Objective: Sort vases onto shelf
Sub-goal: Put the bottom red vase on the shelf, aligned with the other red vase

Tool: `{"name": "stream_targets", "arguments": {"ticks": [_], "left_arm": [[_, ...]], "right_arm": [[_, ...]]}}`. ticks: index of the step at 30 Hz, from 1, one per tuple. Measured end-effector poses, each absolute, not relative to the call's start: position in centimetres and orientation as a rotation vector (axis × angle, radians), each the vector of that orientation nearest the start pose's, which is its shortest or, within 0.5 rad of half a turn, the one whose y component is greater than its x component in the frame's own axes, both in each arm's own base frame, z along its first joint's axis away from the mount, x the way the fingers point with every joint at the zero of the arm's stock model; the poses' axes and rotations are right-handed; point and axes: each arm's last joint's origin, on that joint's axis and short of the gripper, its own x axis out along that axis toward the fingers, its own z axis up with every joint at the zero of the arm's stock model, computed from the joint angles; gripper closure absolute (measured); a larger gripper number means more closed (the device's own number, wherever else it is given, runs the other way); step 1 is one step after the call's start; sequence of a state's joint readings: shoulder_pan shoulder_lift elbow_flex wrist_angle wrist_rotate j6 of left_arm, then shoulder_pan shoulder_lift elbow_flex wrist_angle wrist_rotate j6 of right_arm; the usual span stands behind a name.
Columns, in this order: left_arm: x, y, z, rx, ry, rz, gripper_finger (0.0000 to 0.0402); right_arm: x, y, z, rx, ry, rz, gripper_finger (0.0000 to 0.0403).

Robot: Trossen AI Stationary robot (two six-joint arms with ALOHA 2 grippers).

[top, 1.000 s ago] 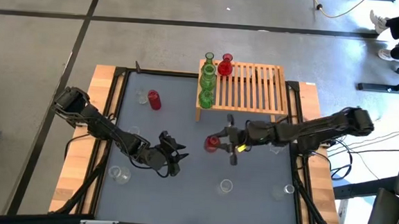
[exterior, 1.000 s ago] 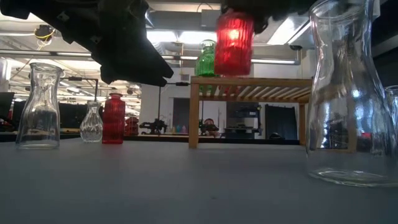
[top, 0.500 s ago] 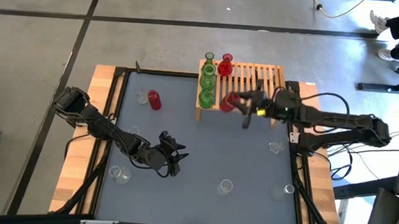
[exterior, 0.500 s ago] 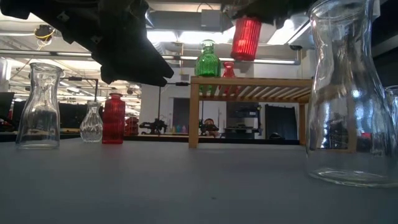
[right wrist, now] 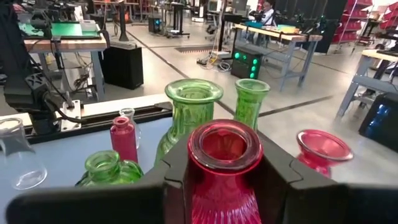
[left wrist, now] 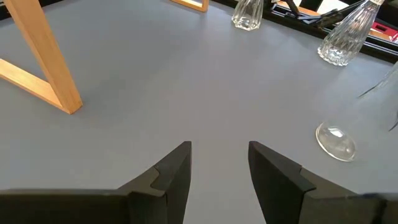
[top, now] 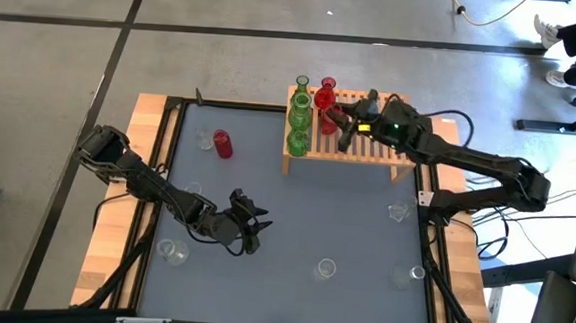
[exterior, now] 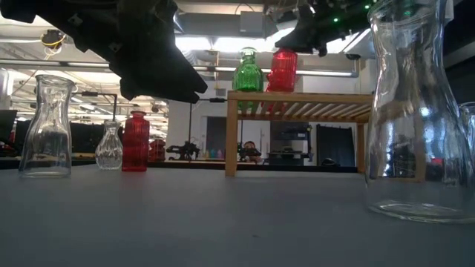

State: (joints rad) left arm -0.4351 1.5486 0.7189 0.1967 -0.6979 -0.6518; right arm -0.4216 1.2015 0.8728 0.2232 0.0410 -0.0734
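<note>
Right gripper (right wrist: 224, 186) clamps upright red vase (right wrist: 224, 163) (seemingly touching shelf (top: 370, 136)).

Grey table (top: 294, 222), concrete floor (top: 225, 37), workbenches (right wrist: 68, 43) beyond.

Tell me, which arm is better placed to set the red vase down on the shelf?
The right: the right gripper already holds the red vase over the shelf. The left gripper is open, far away over the table.
</note>
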Motion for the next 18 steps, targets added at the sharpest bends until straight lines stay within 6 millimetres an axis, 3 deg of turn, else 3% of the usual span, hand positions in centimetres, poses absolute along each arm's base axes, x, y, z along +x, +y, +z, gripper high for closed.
{"name": "stream_targets", "arguments": {"ticks": [7, 18], "left_arm": [[27.7, -10.8, 17.4, -0.292, 0.426, 0.412, 0.0249], [27.7, -10.8, 17.4, -0.293, 0.426, 0.412, 0.0249]], "right_arm": [[26.3, -12.0, 31.2, -0.048, 0.159, -0.476, 0.03], [26.4, -13.1, 30.8, -0.042, 0.164, -0.529, 0.03]]}}
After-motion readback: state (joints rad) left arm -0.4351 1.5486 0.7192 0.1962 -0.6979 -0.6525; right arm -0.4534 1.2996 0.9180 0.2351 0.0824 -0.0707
